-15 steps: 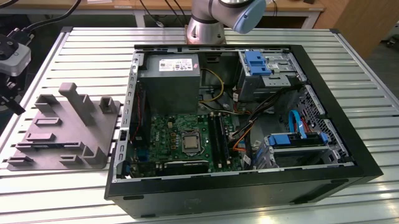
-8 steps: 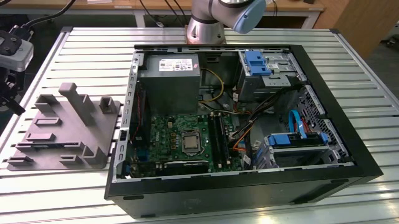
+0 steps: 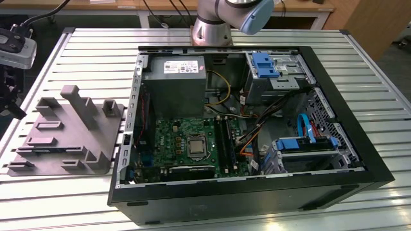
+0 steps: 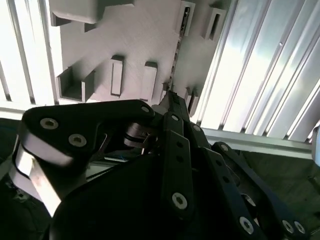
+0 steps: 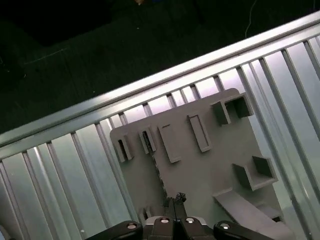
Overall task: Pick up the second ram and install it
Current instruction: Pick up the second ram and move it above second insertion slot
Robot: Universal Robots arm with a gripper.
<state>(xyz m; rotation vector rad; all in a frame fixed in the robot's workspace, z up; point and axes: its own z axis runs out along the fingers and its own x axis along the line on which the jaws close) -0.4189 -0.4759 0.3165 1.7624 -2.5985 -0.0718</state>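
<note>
1. Hovering high above the grey fixture tray (image 5: 200,172), the gripper (image 5: 175,199) is hanging clear of it and touching nothing.
2. The jaws are looking pressed together in both wrist views, and nothing is visibly pinched between them.
3. The second ram (image 5: 157,172) is apparently standing on edge in the tray, showing as a thin toothed line. One end is sitting in a small pocket on the tray side nearest the desk (image 3: 96,48) rail.
4. Its long axis is running along the desk slats, from the exterior view's left toward the exterior view's right. It is lying level with the tray base, thin edge facing up. Which face is carrying the chips cannot be told.
5. In the first wrist view the fingertips are lining up over the ram's end away from that pocket, and in the second over the end at that pocket, not its middle. From this height that is only a sight-line.
6. Judgement: the step in hand is the approach to the pick.
   - The jaws are needing to spread before descent.
   - The closing direction is wanting to go across the thin faces.
   - The grip is wanting to be centred along the length, so the stick is not tilting on lift.
7. The pull is wanting to go straight up out of the pockets, since sideways drag is risking a jam or a flexed board.
8. The black slots (image 3: 223,139) in the open PC case (image 3: 378,173) are lying well apart from the tray and crosswise to the ram's axis.
</note>
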